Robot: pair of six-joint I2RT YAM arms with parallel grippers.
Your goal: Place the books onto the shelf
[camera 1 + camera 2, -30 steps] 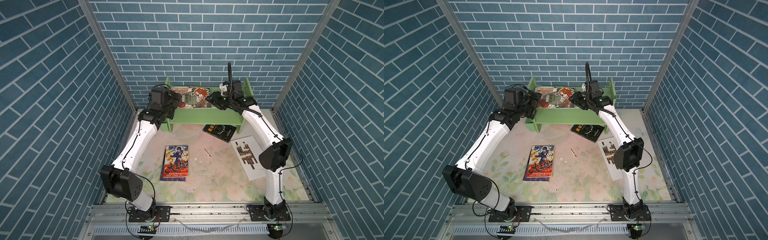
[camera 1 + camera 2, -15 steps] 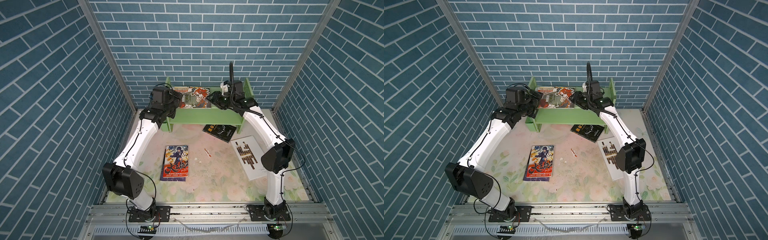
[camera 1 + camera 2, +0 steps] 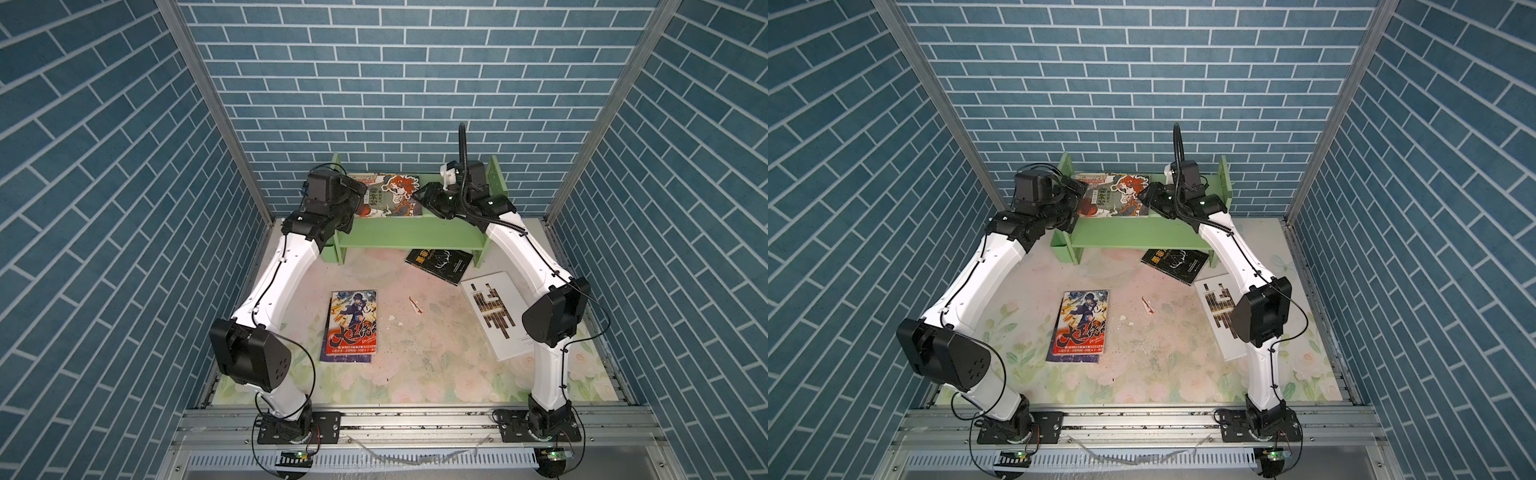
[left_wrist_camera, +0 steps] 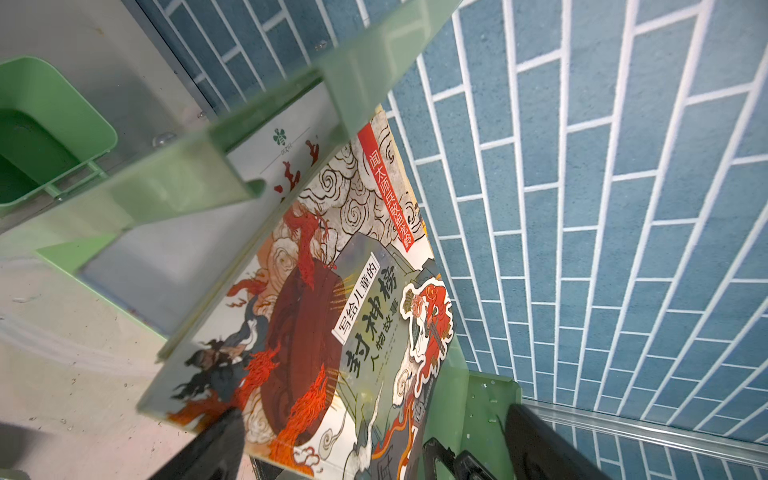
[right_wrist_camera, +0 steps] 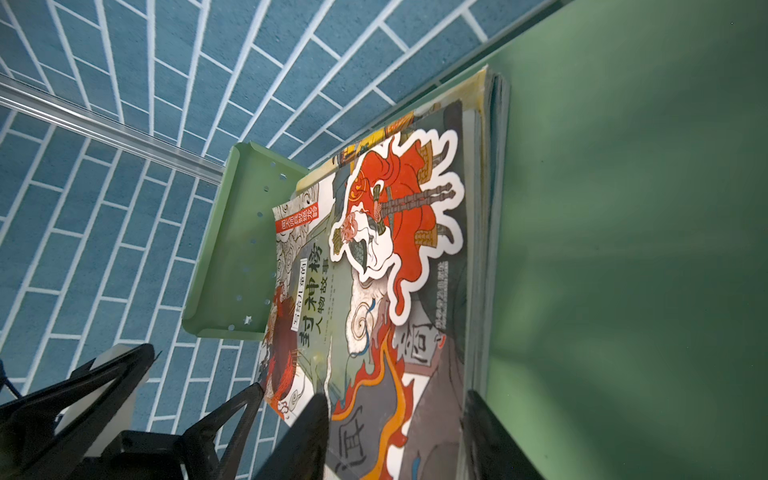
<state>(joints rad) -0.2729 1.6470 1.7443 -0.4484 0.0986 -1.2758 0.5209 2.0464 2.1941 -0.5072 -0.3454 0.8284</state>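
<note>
The small light-green wooden two-tier shelf is standing at the far side of the floral-printed table, and a stack of thin illustrated paperbacks is resting on its upper tier, red-and-grey cover facing the cameras. The left gripper is hovering at the stack's left end with its jaws spread fully, gripping nothing. The right gripper is sitting at the right end, jaws about half apart and straddling the stack's edge; whether they are pinching it cannot be told. The arms are probably squaring up the shelved stack. A blue-and-red illustrated book, a black book with gold characters and a white book with dark bars are lying flat on the table, so the next move likely calls for backing away and prying up one thin edge.
</note>
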